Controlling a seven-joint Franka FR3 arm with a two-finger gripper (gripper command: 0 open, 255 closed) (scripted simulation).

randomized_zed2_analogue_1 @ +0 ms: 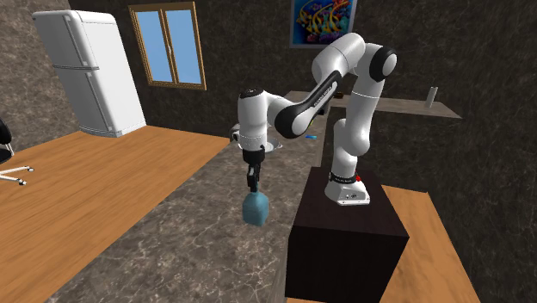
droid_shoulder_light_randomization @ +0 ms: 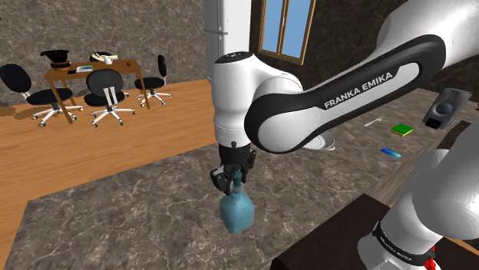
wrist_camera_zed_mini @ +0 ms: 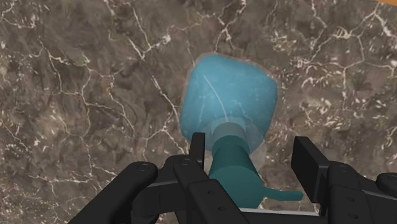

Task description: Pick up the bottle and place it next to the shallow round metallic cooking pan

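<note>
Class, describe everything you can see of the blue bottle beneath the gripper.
The bottle has a pale blue, glassy-looking rounded body and a darker teal neck with a thin spout sticking out sideways. It stands roughly upright on the dark marbled counter. The gripper straddles its neck, fingers apart: one finger sits against the neck, the other shows a gap, so it is not clasped.

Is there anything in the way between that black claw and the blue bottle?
Nothing visible does. The gripper is right over the blue bottle, its open fingers standing on either side of the bottle's neck, and there is just bare marbled counter around the bottle.
</note>
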